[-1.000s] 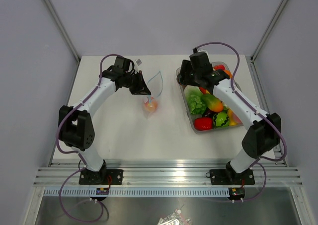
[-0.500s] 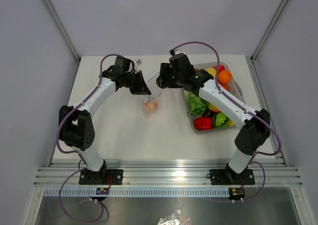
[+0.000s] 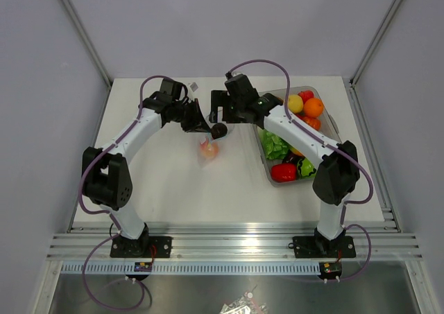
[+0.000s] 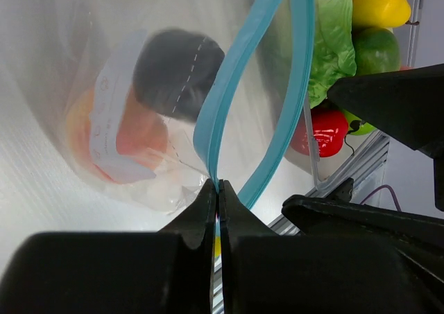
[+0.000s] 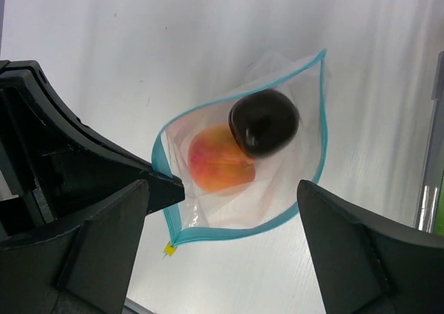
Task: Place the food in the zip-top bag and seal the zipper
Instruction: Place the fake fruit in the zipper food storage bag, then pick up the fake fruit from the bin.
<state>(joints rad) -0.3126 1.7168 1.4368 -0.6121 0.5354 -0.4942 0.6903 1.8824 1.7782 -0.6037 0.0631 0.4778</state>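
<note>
Filling step: left end effector [image 4: 216, 196] pinches the zipper [image 4: 229, 99], holding the zip-top bag [image 5: 277, 189] agape; right end effector [image 5: 222, 186], spread empty above the bagged dark fruit [image 5: 264, 122], should next fetch more food [image 3: 313, 107].

No text, brand, number or sign can be read in any view. In the left wrist view, at nine o'clock, a white printed panel [image 4: 111, 120] on the zip-top bag [image 4: 149, 179] carries marks too blurred to read. In the top view, at six o'clock, the small stickers [image 3: 143, 266] by the arm bases are too tiny to read.
</note>
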